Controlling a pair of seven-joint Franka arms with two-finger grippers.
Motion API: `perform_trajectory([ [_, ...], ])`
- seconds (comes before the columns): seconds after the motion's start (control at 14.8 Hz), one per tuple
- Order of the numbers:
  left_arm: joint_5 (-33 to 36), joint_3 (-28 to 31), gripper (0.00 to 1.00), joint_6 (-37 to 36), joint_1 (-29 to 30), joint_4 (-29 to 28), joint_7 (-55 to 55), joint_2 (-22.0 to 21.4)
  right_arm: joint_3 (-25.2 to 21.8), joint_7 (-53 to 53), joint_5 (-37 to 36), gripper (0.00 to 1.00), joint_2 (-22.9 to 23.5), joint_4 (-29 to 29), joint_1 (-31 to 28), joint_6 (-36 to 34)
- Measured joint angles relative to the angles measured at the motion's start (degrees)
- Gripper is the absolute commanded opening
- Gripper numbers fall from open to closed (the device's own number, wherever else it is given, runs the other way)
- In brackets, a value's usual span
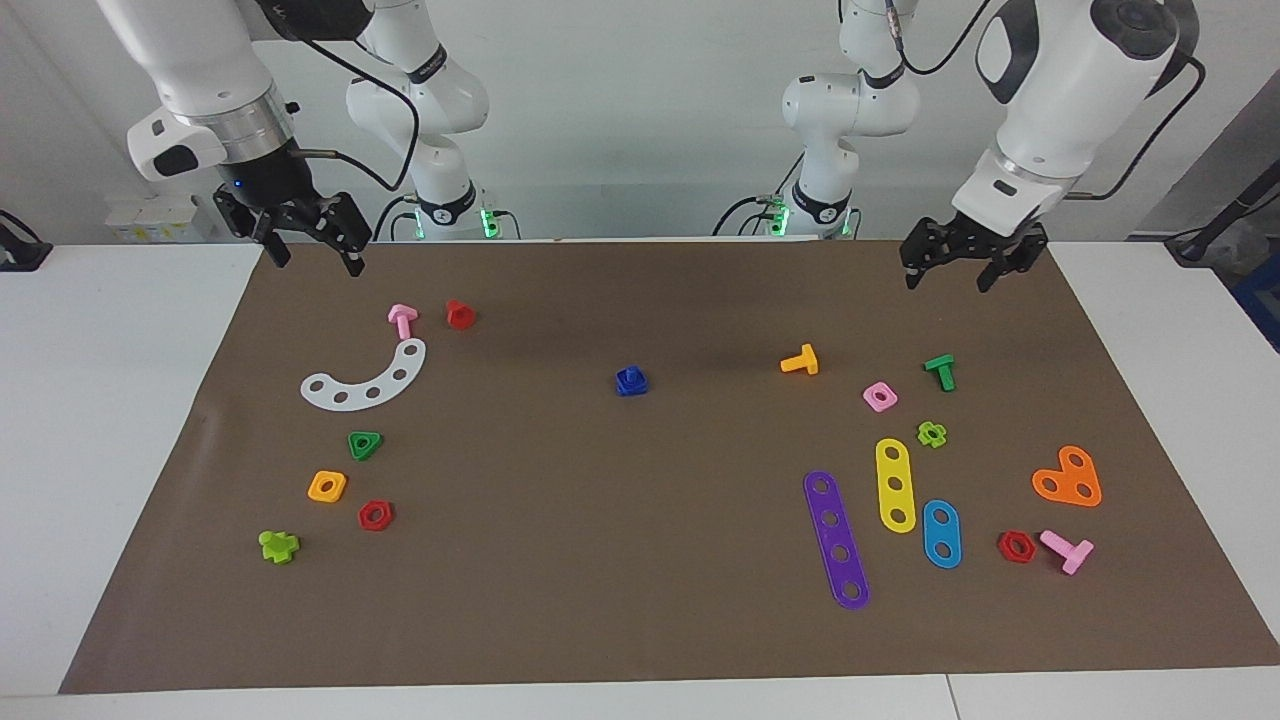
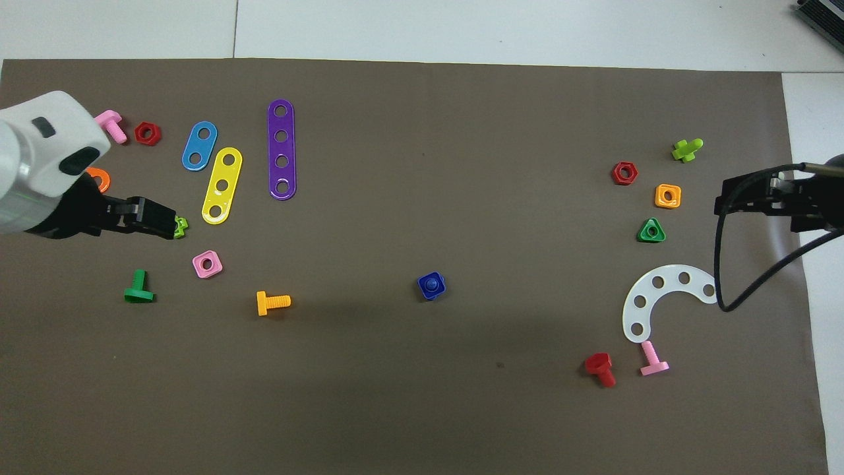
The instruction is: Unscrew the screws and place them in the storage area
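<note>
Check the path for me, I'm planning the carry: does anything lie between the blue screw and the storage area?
Nothing visible does. The blue screw sits mid-mat, and bare mat runs from it to the white strip in the storage area. Both grippers, left and right, hang elsewhere.

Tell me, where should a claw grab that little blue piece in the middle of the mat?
Probably from straight above. The blue screw sits in a blue square nut, stem poking upward, alone on the brown mat. Pinching the nut's flat sides looks steadiest; whether the stem offers enough to pinch cannot be told.
</note>
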Motion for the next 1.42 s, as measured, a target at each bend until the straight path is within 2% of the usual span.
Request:
perform_trajectory([
  [0.2, -1.89, -0.31, 0.94, 1.93, -7.99, -0.63, -11.69, 1.88, 0.0, 0.0, 0.0, 1.0, 0.0, 0.0, 0.0, 0.0],
  [0.61, -5.37, -0.53, 0.89, 18.51, -20.3, -0.96, -34.46, 12.15, 0.0, 0.0, 0.0, 1.0, 0.0, 0.0, 0.0, 0.0],
  [0.88, -6.41, -0.41, 0.86, 23.84, -24.62, -0.54, -45.31, 18.43, 0.0, 0.0, 0.0, 1.0, 0.0, 0.0, 0.0, 0.0],
  [1.15, -6.41, -0.4, 0.81, 31.06, -26.97, -0.54, -51.5, 25.06, 0.0, 0.0, 0.0, 1.0, 0.0, 0.0, 0.0, 0.0],
  [1.42, -6.41, -0.36, 0.77, 33.69, -28.93, -2.45, -52.7, 27.35, 0.0, 0.0, 0.0, 1.0, 0.0, 0.0, 0.0, 0.0],
])
